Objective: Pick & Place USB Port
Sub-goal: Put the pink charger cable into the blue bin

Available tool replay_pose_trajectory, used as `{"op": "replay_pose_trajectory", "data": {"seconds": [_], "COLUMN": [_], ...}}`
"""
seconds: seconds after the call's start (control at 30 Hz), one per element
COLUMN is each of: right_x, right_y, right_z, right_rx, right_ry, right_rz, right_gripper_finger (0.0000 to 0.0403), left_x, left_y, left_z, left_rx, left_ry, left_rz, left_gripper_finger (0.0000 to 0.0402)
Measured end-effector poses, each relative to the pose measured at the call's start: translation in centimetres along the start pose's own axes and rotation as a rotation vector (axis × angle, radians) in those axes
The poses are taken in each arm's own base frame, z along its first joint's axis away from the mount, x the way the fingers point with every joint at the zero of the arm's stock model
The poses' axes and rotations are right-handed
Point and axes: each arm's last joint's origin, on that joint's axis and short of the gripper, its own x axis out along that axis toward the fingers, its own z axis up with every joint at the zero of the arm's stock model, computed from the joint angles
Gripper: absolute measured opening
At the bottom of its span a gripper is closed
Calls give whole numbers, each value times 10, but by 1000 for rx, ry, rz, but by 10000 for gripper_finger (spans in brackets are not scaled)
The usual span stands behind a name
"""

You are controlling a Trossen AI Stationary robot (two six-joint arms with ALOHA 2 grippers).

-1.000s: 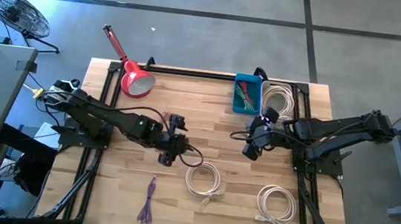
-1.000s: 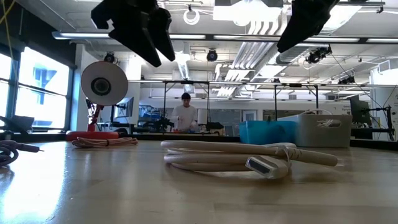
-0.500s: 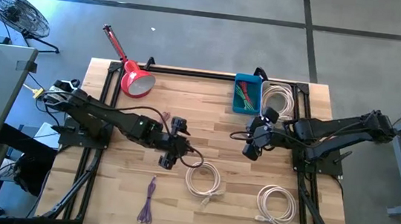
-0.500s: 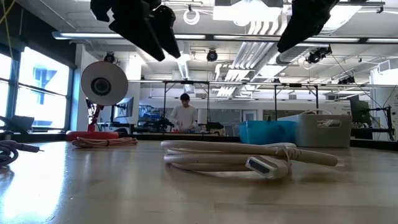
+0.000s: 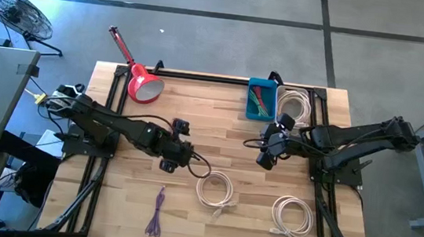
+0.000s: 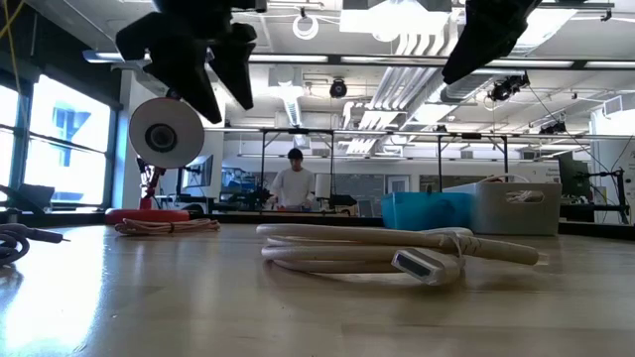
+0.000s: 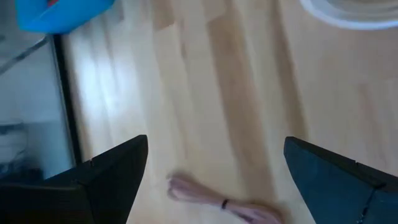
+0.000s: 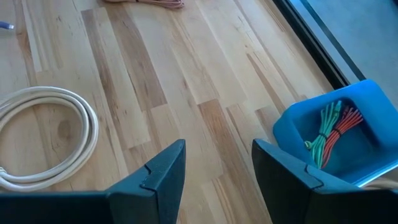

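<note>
The left gripper is pulling back toward nine o'clock, away from the nearest coiled white cable, jaws open and carrying nothing. The right gripper is hovering at mid-worktop, jaws open. No pickup is happening yet.

Bare wood lies between white cable coil and blue bin.

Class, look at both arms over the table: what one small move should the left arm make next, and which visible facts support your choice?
Probably the left gripper should travel toward the far edge and lower over the pink cable. Its fingers are spread and empty, it hangs above bare wood, and that bundle lies loose just beyond it. The right gripper waits mid-table, also empty.
</note>
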Motion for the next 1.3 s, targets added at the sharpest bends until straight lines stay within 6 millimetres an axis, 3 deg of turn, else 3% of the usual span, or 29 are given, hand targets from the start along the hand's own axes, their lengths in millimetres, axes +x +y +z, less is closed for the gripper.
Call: {"op": "replay_pose_trajectory", "data": {"seconds": [0.4, 0.5, 0.77, 1.13, 1.3], "right_x": [0, 0, 0, 0, 0], "right_y": [0, 0, 0, 1, 1], "right_z": [0, 0, 0, 0, 0], "right_rx": [0, 0, 8, 8, 8], "right_ry": [1, 0, 2, 11, 14], "right_rz": [1, 1, 5, 25, 31], "right_gripper_finger": [177, 177, 177, 177, 177], "left_x": [-1, 1, 16, 47, 53], "left_y": [2, 7, 39, 97, 110], "left_z": [-14, -24, -46, -57, -66], "left_rx": [-38, -136, -398, -755, -803], "left_ry": [132, 224, 427, 317, 335], "left_rz": [76, 52, -74, -254, -185], "left_gripper_finger": [370, 370, 370, 370, 370]}}
